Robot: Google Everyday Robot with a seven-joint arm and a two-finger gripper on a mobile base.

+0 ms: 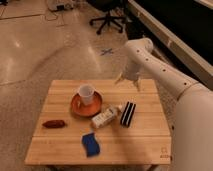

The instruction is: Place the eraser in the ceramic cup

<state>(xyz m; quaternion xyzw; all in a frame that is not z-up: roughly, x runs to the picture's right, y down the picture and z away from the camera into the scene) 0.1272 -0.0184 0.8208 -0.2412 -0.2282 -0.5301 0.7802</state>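
Task status: judged not yet begun. The eraser (128,114), a black rectangular block with white lengthwise stripes, lies flat on the light wooden table (60,150), to the right of the small white ceramic cup (86,94) and apart from it.

The cup stands on an orange-brown round saucer (75,107). A white bottle (106,118) lies on its side between the cup and the eraser.

The gripper (128,84) hangs over the table's far edge, right of and beyond the cup. Its fingers are spread apart and hold nothing.

Remaining steps: grasp the eraser, lift it, carry it to the cup, release it.

Limits of view:
- The cup's interior is only partly visible.
- The reddish-brown object (53,123) left of the cup cannot be identified.
- The arm's base is cut off on the right.
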